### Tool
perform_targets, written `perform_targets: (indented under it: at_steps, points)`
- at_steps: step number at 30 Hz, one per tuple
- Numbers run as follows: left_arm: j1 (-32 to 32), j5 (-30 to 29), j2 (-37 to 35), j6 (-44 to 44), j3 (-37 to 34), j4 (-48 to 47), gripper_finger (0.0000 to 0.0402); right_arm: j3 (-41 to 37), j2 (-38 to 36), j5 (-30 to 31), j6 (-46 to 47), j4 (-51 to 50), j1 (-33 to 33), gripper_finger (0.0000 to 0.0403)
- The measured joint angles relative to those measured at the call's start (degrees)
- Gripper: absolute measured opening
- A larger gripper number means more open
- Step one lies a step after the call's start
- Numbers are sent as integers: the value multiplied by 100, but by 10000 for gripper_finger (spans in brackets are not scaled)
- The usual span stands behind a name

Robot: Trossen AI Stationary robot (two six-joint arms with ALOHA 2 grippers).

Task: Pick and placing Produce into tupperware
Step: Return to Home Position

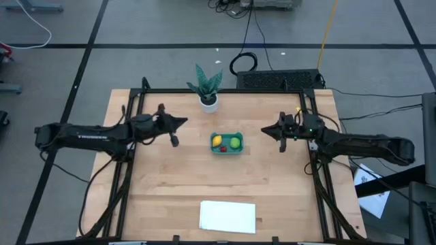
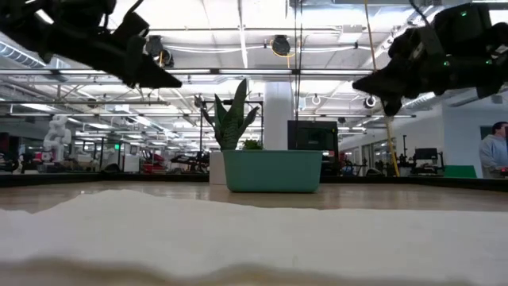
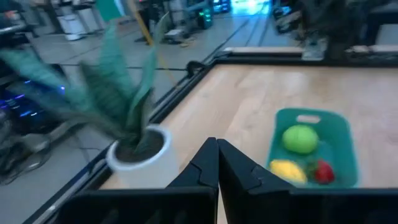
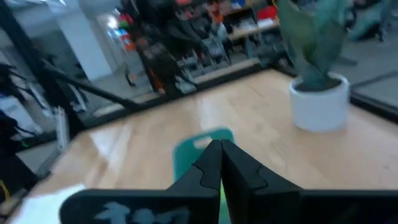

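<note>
Fruit [image 1: 235, 142] sits in tub [image 1: 227, 152]; my left claw [image 1: 182, 122] and right claw [image 1: 266, 131] clenched, empty. Retreat high toward nine and three o'clock.

Wooden table [image 1: 163, 184], three things.
Tub [image 1: 227, 153] at centre, plant [image 1: 207, 85] at far edge, white sheet [image 1: 227, 216] at near edge.

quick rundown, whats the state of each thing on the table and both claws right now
tupperware: upright, open, holding all three pieces
lime-green ball: inside the tupperware
lemon: inside the tupperware
strawberry: inside, beside the lemon
left claw: shut, empty, in the air
right claw: shut, empty, in the air
potted plant: upright
white sheet: lying flat
</note>
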Motion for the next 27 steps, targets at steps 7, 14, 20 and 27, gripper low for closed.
perform_targets:
  at_steps: [7, 14, 20, 27]
  points:
    - [-156, -103, -539, 280, -508, 98, 0, 0, -500, 279, -170, 22, 809, 0]
    - [-237, 604, -1246, 329, -950, 795, 0, 2, -1716, 816, -442, -890, 1046, 0]
    - [-242, 602, -1824, 430, -950, 329, 0, 2, -2600, 979, -588, -1519, 1165, 0]
    - [-547, 379, -2810, 446, -950, -519, 0, 2, -3217, 1679, -884, -2329, 1545, 0]
